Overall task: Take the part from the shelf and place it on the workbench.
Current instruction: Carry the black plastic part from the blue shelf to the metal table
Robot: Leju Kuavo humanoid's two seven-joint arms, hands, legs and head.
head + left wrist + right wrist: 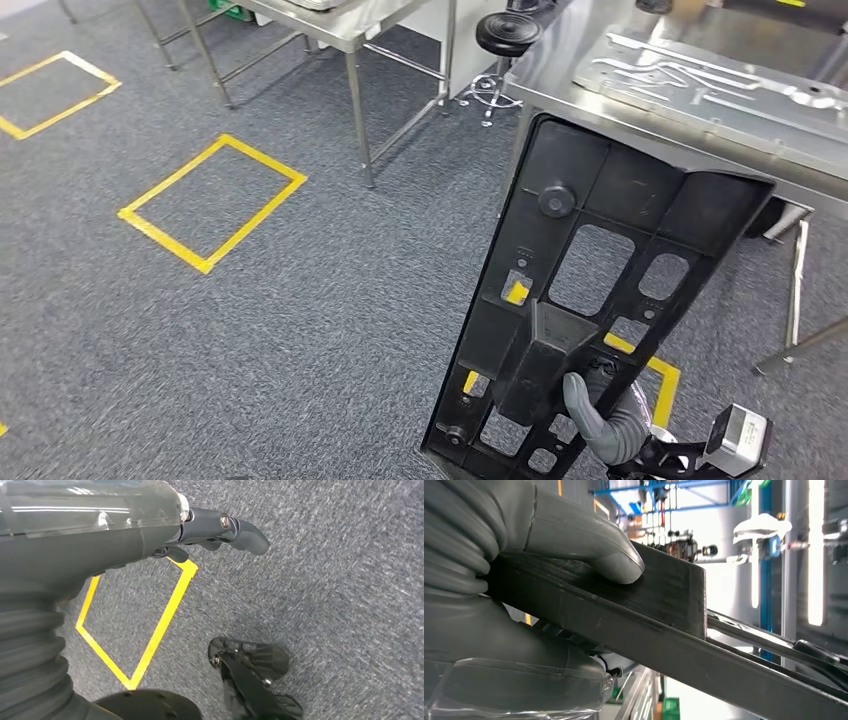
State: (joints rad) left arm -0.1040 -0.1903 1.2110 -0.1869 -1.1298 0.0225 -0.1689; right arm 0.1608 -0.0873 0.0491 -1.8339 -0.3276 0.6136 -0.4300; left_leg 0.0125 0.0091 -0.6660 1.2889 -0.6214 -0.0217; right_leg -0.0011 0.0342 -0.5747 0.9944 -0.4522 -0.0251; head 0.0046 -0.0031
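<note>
Low at the right of my head view, my right hand (600, 420) grips the part (590, 300), a large flat black plastic panel with rectangular cut-outs and a raised block near its lower middle. My thumb (585, 400) lies against that block, and in the right wrist view the same thumb (614, 562) presses on the block's top face while the rest of the hand wraps under the panel's edge (674, 650). I hold the panel nearly upright, tilted a little, its upper end rising in front of the edge of the workbench (560, 80) ahead on my right; it hangs above the grey carpet (330, 330) rather than resting on anything.

On the workbench lies a flat metal plate (700, 85) with raised shapes on it. A black round stool (507, 32) stands just beyond the bench's near corner, and a metal-framed table (350, 30) stands further back to the left. Yellow tape squares (212, 203) mark the carpet.

My left hand (215, 532) hangs over the carpet beside another taped yellow outline (160, 625); it holds nothing, its dark fingers (245, 534) stretched forward and only slightly curled.

No bin, tray or box shows near me.
</note>
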